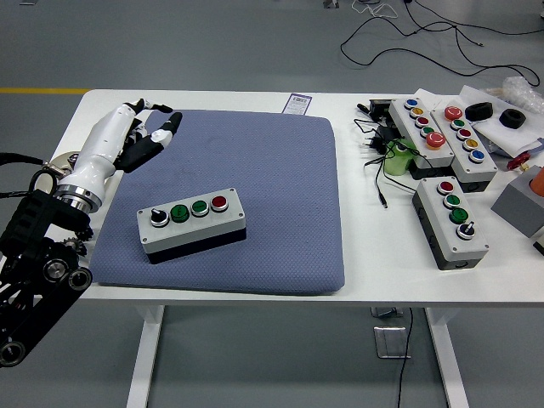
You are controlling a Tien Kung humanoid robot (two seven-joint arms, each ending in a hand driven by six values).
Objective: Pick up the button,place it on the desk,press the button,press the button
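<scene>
The left hand [127, 140] hovers with fingers [163, 130] spread, empty, well apart from the fully exposed button box [193, 224].

The small printed card [297, 104] at the mat's [255, 170] far edge is too small to read.

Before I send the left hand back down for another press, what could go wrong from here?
1. The button box lies skewed on the soft blue mat, so a downward push may tilt or slide it.
2. Its black selector knob, two green buttons and red button sit close together; spread fingers on the left hand could hit the wrong one.
3. The hand is raised well behind the box, so the return path could clip the box's edge.
</scene>
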